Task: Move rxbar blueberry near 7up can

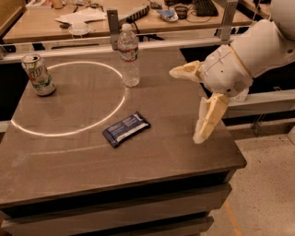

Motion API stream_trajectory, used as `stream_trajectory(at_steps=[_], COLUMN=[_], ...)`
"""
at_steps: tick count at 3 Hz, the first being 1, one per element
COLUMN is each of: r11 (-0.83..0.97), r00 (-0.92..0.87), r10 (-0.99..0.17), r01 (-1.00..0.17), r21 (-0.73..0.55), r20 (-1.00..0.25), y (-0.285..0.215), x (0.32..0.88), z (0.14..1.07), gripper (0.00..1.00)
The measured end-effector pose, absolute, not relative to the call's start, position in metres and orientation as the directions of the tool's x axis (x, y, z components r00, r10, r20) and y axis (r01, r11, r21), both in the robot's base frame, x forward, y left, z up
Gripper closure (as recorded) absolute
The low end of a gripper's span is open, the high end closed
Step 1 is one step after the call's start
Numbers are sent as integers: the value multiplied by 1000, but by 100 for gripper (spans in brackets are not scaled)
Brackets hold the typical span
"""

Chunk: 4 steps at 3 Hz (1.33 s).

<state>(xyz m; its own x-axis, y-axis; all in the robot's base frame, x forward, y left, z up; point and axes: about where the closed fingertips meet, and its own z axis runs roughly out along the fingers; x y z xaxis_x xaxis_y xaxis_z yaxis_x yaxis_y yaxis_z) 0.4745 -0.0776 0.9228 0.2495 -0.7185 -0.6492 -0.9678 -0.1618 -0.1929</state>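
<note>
Presently the rxbar blueberry [126, 128] lies flat on the grey-brown table [152, 166], roughly at the table's middle, its long side slanted so that its right end sits farther back than its left, with the pale label patch facing up. It lies just outside the lower right arc of a thin bright ring [123, 94] that marks the tabletop, near that line but not on it. The 7up can [38, 74] stands upright at the far left of the table, at the ring's left edge, well apart from the bar. A clear water bottle [128, 55] with a white cap stands upright at the back of the table, at the ring's far right edge, between the can and the arm as seen from the camera. The tool [185, 105] hangs over the right part of the table, well to the right of the bar and touching nothing. Its two cream fingers [209, 115] are spread wide: one points left toward the bottle's side of the table, the other points down toward the tabletop near the right edge, and nothing is between them. The white arm [251, 53] enters from the upper right corner. Behind the table runs a wooden bench [41, 27] with papers [83, 16] and a dark keyboard [205, 7] on it.
</note>
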Motion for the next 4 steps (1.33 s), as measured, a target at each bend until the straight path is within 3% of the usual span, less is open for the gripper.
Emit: stream_trajectory(at_steps=[2, 4], r11=[-164, -384], r00=[256, 398], r10=[-685, -508], r01=[-966, -899], r21=[-199, -212], r20=[-682, -764], y=[-74, -14], x=[477, 501], z=[920, 908], gripper=[0, 0])
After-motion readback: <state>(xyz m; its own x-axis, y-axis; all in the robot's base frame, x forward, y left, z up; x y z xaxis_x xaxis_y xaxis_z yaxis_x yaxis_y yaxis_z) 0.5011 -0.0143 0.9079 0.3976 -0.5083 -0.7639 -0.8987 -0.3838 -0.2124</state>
